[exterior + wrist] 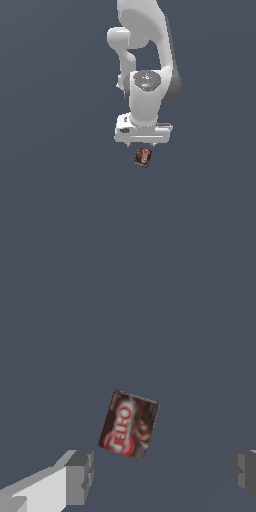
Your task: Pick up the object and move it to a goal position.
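Note:
The object (143,157) is a tiny dark red-brown box with a red-and-white label, lying slightly tilted on the flat grey ground. In the wrist view the object (129,424) lies beyond the fingers, nearer to one grey fingertip (79,476) than to the other (244,470), and outside the gap between them. My white gripper (141,145) hangs just above the box in the exterior view, pointing down. The gripper (162,473) is open wide with nothing between its fingers.
The white arm (150,60) reaches down from the upper middle of the exterior view. Plain dark grey ground (60,190) surrounds the box on every side.

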Controlling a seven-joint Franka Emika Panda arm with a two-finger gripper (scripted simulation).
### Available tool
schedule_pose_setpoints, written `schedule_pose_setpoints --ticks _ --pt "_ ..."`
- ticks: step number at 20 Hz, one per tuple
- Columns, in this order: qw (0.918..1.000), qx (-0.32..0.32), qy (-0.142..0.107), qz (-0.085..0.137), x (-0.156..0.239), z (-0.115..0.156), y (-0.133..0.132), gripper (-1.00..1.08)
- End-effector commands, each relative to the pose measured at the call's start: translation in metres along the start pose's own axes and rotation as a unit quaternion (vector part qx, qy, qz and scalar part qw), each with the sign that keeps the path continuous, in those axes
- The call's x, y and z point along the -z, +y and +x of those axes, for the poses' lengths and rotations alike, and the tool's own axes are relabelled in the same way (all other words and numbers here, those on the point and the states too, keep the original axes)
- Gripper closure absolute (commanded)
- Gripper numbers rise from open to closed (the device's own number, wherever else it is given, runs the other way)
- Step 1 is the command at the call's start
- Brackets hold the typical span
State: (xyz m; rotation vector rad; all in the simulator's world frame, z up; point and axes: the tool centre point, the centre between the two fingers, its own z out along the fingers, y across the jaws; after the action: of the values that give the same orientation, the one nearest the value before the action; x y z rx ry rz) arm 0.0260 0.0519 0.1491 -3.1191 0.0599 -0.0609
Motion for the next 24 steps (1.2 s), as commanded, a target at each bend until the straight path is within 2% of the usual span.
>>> schedule_pose_setpoints --ticks 1,13,24 --pt "0.9997 -0.022 -0.003 -0.001 -0.013 -0.001 -0.003 -0.92" --pt "0.9918 -0.127 -0.015 -0.011 -0.07 -0.01 -0.017 -0.92" --pt "0.9887 -0.148 -0.018 -0.014 -0.083 -0.013 -0.02 -0.92"
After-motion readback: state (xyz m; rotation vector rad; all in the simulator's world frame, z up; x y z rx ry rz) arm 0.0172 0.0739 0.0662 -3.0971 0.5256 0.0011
